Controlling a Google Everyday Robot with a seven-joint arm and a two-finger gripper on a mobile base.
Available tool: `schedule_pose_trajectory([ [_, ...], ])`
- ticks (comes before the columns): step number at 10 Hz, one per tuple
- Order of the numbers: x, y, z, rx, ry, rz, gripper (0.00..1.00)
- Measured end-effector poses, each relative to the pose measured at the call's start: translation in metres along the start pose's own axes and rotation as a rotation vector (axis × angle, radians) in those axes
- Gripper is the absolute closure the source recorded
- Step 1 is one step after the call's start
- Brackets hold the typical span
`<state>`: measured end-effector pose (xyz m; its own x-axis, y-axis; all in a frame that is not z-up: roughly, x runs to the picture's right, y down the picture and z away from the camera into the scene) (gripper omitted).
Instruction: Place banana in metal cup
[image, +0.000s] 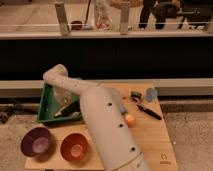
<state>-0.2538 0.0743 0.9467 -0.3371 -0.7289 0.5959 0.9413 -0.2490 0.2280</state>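
Observation:
My white arm (107, 127) reaches from the front across the wooden table (150, 145) and bends back to the left. My gripper (69, 108) is a pale shape low inside the green tray (46, 105) at the table's back left. The metal cup (150, 93), bluish grey, stands upright near the table's back right corner, far from the gripper. I cannot make out a banana; it may be hidden in the tray by the arm and gripper.
A purple bowl (36, 142) and an orange bowl (74, 146) sit at the front left. A small orange ball (130, 119) lies mid-table. A black utensil (149, 111) and a small dark object (135, 95) lie near the cup.

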Motion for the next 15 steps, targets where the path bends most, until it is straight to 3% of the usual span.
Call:
schedule_pose_trajectory([
  [3, 0.001, 0.002, -0.008, 0.034, 0.016, 0.006, 0.71],
  [8, -0.008, -0.003, -0.02, 0.123, 0.023, -0.077, 0.22],
  [15, -0.016, -0.012, -0.015, 0.123, -0.007, -0.174, 0.2],
])
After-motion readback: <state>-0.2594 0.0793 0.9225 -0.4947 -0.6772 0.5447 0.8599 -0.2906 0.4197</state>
